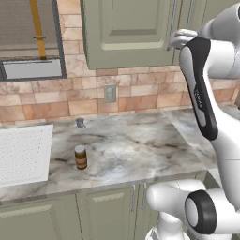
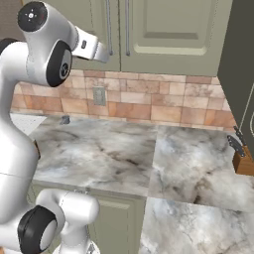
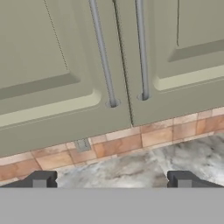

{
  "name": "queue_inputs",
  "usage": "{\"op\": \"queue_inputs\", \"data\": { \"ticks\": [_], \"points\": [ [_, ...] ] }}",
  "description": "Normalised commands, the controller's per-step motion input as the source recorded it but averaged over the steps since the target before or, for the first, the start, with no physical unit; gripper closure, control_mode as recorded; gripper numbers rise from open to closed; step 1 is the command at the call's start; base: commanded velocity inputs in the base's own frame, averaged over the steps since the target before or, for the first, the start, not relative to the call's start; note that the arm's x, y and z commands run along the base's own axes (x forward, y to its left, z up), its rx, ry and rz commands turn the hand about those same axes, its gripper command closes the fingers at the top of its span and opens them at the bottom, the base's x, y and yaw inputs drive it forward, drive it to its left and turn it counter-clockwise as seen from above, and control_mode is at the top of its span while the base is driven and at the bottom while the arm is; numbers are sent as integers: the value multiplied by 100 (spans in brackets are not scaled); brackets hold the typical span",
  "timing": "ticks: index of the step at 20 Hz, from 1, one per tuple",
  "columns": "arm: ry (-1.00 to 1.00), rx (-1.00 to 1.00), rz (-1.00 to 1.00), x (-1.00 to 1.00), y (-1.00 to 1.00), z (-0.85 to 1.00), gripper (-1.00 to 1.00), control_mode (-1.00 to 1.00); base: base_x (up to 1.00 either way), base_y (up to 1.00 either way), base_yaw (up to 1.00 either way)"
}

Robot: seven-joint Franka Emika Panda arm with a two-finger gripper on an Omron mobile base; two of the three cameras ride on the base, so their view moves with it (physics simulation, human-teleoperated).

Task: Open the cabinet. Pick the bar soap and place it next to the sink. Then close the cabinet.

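Note:
The sage-green cabinet [image 1: 126, 33] [image 2: 168, 30] [image 3: 52, 65] hangs above the counter with both doors shut. Its two long silver handles [image 3: 103, 52] run side by side at the door seam. My gripper [image 3: 111, 179] [image 1: 176, 40] [image 2: 101, 52] is raised in front of the doors' lower edge, a little short of the handles. It is open, with nothing between its fingers. The white gridded sink [image 1: 23, 152] is set into the counter at the far left. The bar soap is hidden.
A brown jar with a whitish lid [image 1: 81, 157] stands on the marble counter [image 1: 140, 145] just right of the sink. A small grey object [image 1: 80, 123] sits by the brick wall. A knife block [image 2: 243, 158] stands at the far right under a dark tall cabinet [image 2: 238, 64].

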Motion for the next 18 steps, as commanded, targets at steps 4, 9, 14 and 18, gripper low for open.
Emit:
{"op": "queue_inputs", "data": {
  "ticks": [4,9,14,18],
  "points": [
    [0,-1,0,-7,-2,19,-100,-100,0,0,0],
    [-1,0,0,-5,-4,12,-100,-100,0,0,0],
    [-3,-3,0,0,0,16,-100,-100,0,0,0],
    [-1,-4,0,0,0,11,-100,-100,0,0,0]
  ]
}}
